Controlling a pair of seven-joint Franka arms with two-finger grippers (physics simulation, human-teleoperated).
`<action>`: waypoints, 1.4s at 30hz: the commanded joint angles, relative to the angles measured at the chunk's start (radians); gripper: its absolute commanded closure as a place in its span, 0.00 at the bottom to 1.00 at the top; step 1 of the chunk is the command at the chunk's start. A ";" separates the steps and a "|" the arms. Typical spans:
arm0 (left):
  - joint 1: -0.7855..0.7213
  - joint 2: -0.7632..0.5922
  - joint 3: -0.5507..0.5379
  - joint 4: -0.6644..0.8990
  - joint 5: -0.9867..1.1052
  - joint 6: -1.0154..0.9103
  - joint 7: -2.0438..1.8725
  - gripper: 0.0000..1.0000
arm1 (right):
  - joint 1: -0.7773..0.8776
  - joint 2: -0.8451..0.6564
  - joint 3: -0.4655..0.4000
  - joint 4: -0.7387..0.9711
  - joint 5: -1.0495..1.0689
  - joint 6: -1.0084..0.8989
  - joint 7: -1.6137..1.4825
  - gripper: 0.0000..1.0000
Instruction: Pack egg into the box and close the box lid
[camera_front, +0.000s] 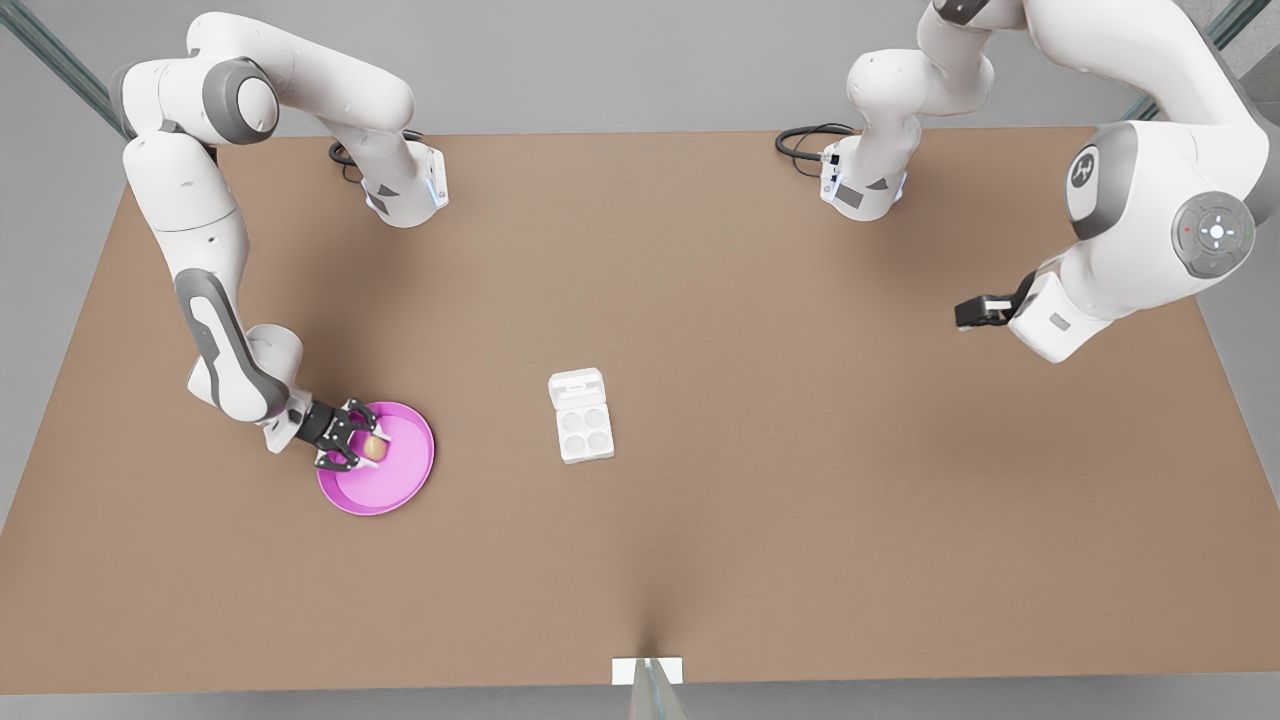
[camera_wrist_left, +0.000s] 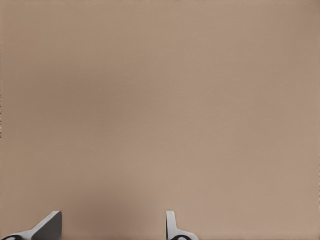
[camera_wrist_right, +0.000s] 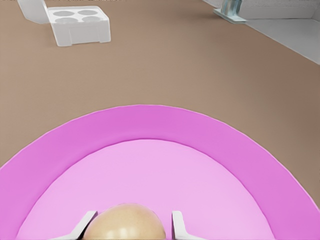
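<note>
Right now your right gripper (camera_front: 362, 440) sits low over the pink plate (camera_front: 400, 480) at the lower left of the front view, its fingers (camera_wrist_right: 177, 226) flanking the egg (camera_wrist_right: 126, 223) closely, though you cannot tell if they have pinched it yet. Your left gripper (camera_front: 975, 312) waits at the right edge, fingers apart over bare table (camera_front: 800, 500). Watch the lift: a round egg can squirt out of a light grip and miss the box (camera_front: 583, 428) at centre, whose lid (camera_front: 577, 386) stands open
</note>
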 joint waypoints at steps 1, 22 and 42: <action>-0.001 0.000 0.000 0.000 0.001 0.000 0.000 0.00 | 0.000 0.000 0.000 0.001 0.000 -0.001 0.001 0.67; -0.002 0.051 -0.109 -0.012 -0.006 -0.017 0.008 0.00 | 0.472 -0.031 0.274 0.355 -1.391 0.206 2.767 0.66; -0.002 0.070 -0.109 -0.003 0.007 -0.021 0.005 0.00 | 0.554 0.077 0.264 0.312 -1.681 0.185 2.770 0.00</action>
